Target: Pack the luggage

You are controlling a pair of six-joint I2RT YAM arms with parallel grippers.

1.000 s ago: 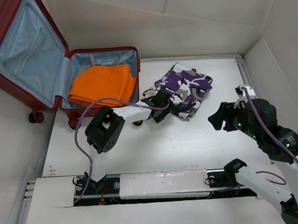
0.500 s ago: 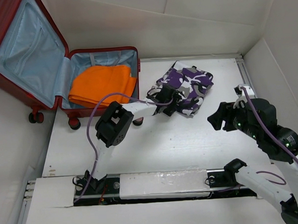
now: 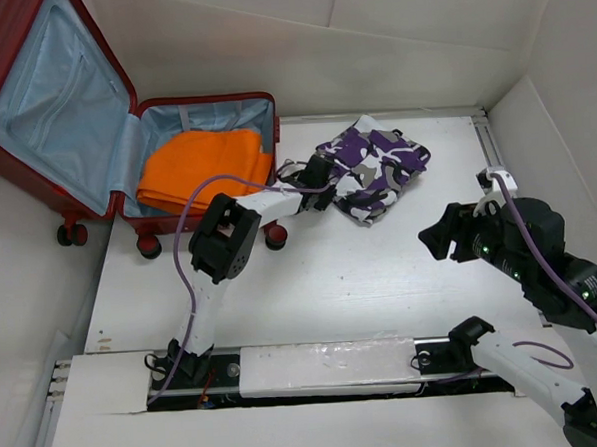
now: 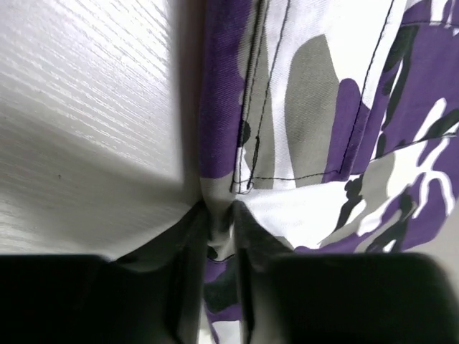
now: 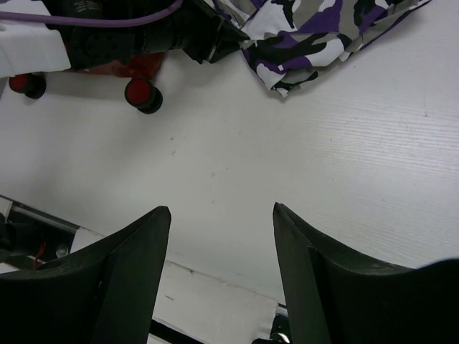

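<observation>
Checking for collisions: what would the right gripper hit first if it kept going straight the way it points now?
Probably the bare white table: the open right gripper frames only tabletop between its fingers. The camouflage garment lies farther off, though depth is unclear.

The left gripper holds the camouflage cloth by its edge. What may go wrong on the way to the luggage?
The left gripper pinches only a thin fold at the cloth edge, so it may slip. The loose rest may drag, unfold, or catch on the luggage rim.
</observation>
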